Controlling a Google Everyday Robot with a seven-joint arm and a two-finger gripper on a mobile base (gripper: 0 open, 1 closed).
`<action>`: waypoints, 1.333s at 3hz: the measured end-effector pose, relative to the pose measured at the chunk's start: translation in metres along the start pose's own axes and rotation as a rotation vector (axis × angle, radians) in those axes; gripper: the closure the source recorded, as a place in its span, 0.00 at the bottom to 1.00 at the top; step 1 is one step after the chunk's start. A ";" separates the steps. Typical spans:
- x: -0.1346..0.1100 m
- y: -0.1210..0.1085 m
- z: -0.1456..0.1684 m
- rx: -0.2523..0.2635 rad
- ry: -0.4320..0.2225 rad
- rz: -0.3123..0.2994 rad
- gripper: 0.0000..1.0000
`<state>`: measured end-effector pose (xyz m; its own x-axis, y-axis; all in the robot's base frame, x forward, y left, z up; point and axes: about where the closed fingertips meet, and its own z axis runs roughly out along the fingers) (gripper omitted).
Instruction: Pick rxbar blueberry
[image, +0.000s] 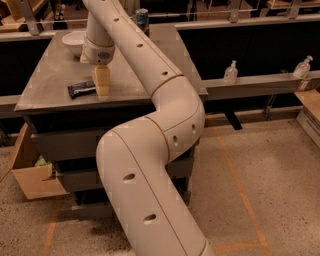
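The rxbar blueberry lay flat on the grey table in the upper left of the frame, its dark wrapper running roughly left to right with the right end tilted slightly up the picture. It sat near the front edge, well apart from the white bowl at the back of the table and from the blue-and-silver can farther right along the top.

The gripper hung down at a tilt from the wrist, its pale tan tip low over the tabletop at the bar's right end, touching it or just beside it; which could not be told. Pointing mostly down suited a flat thing that probably had to be pinched from above across its narrow width. How far the claw stood open could not be told, since it showed as one solid tan block, and nothing showed the bar to be held.

The arm swept from lower centre up over the table's front edge, probably so the wrist could point mostly down over the bar. A cardboard box sat on the floor at lower left.
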<state>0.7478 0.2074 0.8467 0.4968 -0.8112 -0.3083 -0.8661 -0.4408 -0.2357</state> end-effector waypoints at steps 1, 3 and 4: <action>0.001 0.003 0.011 -0.026 0.002 0.004 0.00; 0.006 0.013 0.021 -0.073 -0.003 0.019 0.16; 0.005 0.019 0.028 -0.100 -0.032 0.019 0.39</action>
<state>0.7350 0.2060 0.8151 0.4807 -0.8077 -0.3414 -0.8756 -0.4633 -0.1368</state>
